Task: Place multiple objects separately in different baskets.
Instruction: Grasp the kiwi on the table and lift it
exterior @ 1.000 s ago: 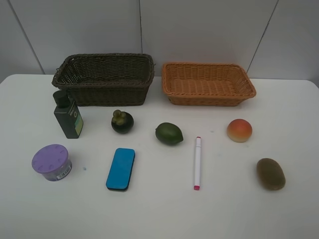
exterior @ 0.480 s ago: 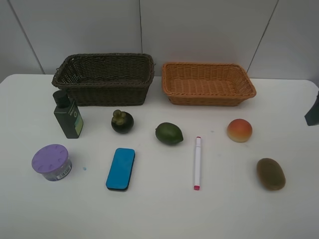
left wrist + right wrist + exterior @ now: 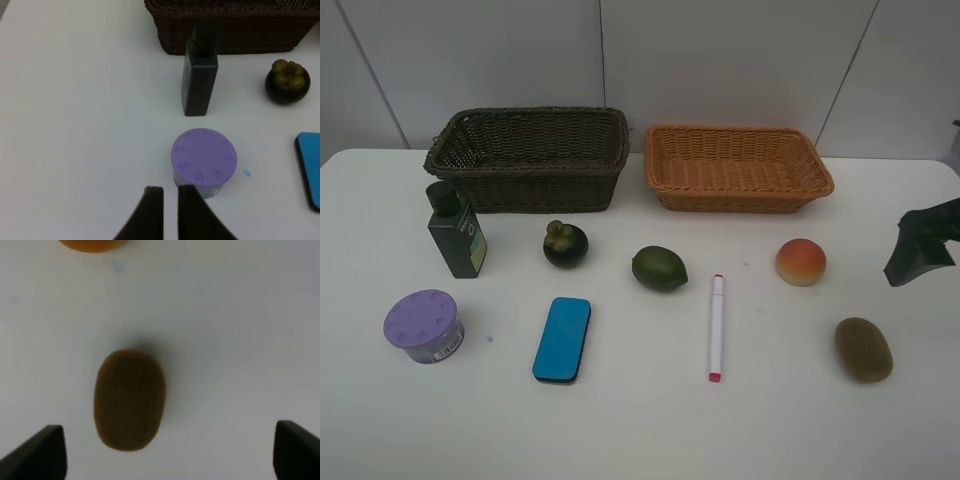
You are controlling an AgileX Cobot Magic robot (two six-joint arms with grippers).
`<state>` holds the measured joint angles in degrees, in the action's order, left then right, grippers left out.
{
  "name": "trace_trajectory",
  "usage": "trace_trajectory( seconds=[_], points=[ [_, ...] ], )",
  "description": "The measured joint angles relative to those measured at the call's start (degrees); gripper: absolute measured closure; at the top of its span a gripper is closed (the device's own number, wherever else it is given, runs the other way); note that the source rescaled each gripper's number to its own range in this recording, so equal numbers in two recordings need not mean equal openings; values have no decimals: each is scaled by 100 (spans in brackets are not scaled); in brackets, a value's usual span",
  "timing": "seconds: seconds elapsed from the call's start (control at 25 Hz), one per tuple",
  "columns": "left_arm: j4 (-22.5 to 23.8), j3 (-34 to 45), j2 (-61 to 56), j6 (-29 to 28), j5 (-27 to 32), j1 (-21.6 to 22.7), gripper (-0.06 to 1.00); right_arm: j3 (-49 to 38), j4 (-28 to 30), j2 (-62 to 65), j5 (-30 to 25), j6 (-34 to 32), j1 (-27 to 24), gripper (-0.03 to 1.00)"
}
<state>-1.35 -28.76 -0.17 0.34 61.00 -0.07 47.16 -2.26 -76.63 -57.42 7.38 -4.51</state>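
Right tool [image 3: 172,452] has just come in from the side, fingers wide apart above the kiwi [image 3: 863,349] lying on the bench [image 3: 620,420] near the peach [image 3: 801,262], so first pick looks likely; left tool [image 3: 170,205] fingers together, empty, by the purple tub [image 3: 203,156].

Soft, even overhead light fills the high view: the white table [image 3: 620,430] reads bright and flat, and only short, faint shadows sit under the dark basket [image 3: 530,185] at upper left and the bottle [image 3: 457,235] below it. The left wrist picture is crisp and evenly lit. The right wrist picture is soft throughout, the kiwi [image 3: 130,399] blurred, a dim smudge of shadow beside it.
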Motion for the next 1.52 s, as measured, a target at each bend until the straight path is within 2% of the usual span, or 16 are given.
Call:
trace_trajectory(
  seconds=[0.08,0.44,0.76,1.0,1.52],
  points=[
    [0,0,0,0,0,0,94,-83,-13,-36,98,0,89,-3],
    [0,0,0,0,0,0,94,-1188,-122,-30,1232,6,229,-3],
    [0,0,0,0,0,0,94,-1413,-207,-30,1427,129,253,-3],
    [0,0,0,0,0,0,94,-1413,-240,-319,1605,129,681,-1],
    [0,0,0,0,0,0,94,-1413,-382,-1429,2028,129,694,-1]
  ],
)
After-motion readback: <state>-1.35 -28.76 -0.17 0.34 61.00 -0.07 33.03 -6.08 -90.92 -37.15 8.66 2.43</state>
